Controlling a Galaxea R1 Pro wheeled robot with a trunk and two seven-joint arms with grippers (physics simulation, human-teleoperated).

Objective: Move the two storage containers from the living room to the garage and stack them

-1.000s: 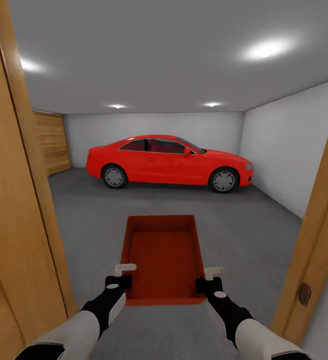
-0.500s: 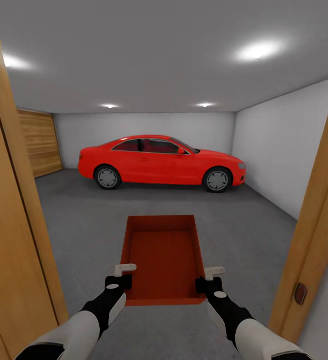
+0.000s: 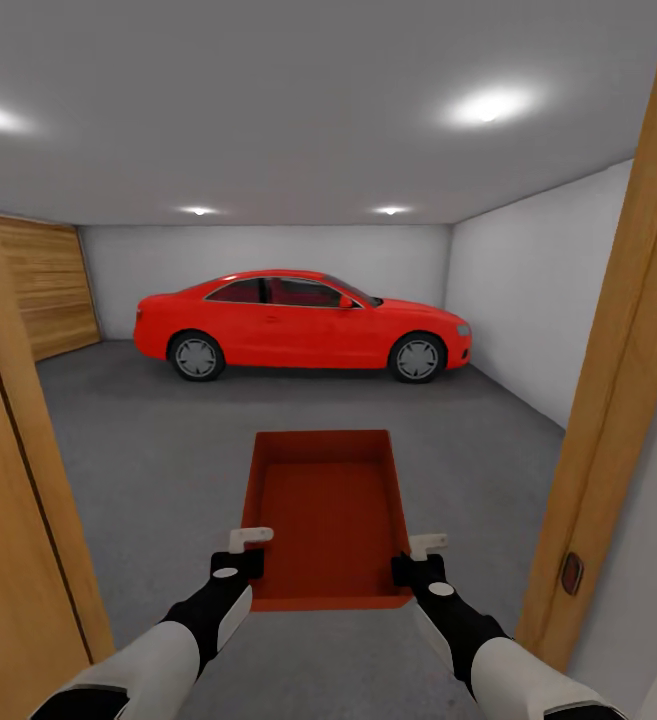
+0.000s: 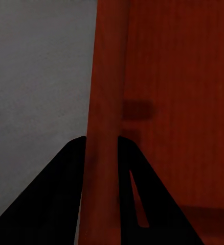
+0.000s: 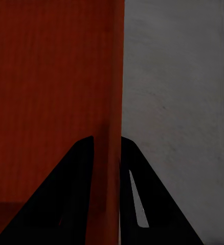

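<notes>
Both my grippers, left gripper (image 3: 251,548) and right gripper (image 3: 417,554), pinch opposite walls of the storage container (image 3: 329,515), keeping it level through the garage doorway.

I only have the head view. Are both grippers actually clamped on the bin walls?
Observer: Yes. In the left wrist view, the left gripper has a finger on each side of the storage container wall.
Operator: And the right one?
Observer: Same. The right gripper straddles its wall, fingers on both sides.
Operator: What's under the bin?
Observer: Grey concrete floor shows beside the wall; the bin's height above it cannot be told.
</notes>
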